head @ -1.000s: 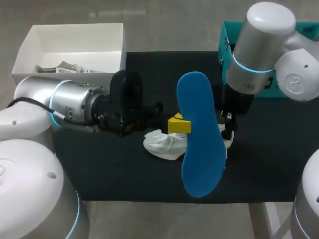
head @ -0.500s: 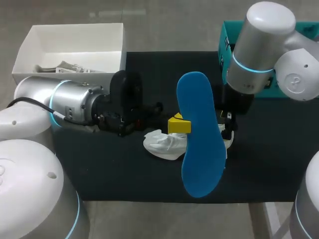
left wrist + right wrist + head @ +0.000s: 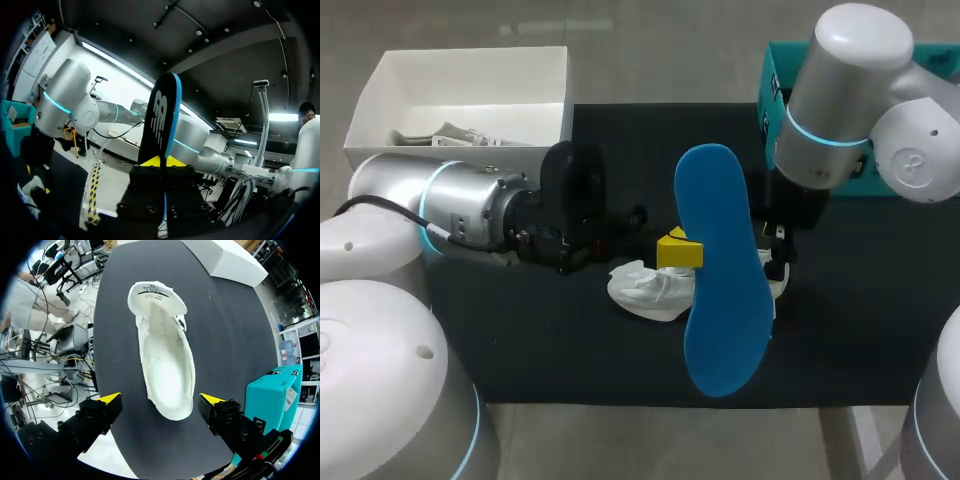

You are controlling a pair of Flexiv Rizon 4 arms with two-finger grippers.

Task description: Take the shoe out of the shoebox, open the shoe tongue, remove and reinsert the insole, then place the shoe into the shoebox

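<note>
1. Insole [image 3: 722, 270] first: thin blue foam, probably light and bendy. The left gripper [image 3: 161, 161] pinches it by its edge, holding it up over the shoe.
2. White shoe [image 3: 165, 365] lies on the black mat [image 3: 620, 370], tongue back, mouth wide. The upper looks soft, so I'd grab the heel. The right gripper [image 3: 160, 399] hovers spread above it, holding nothing.
3. White shoebox [image 3: 560, 100] sits at the mat's far left corner.

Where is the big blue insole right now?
In the head view, the blue insole is over the middle of the black mat, held up in the fingers of the left gripper, right above the white shoe.
</note>
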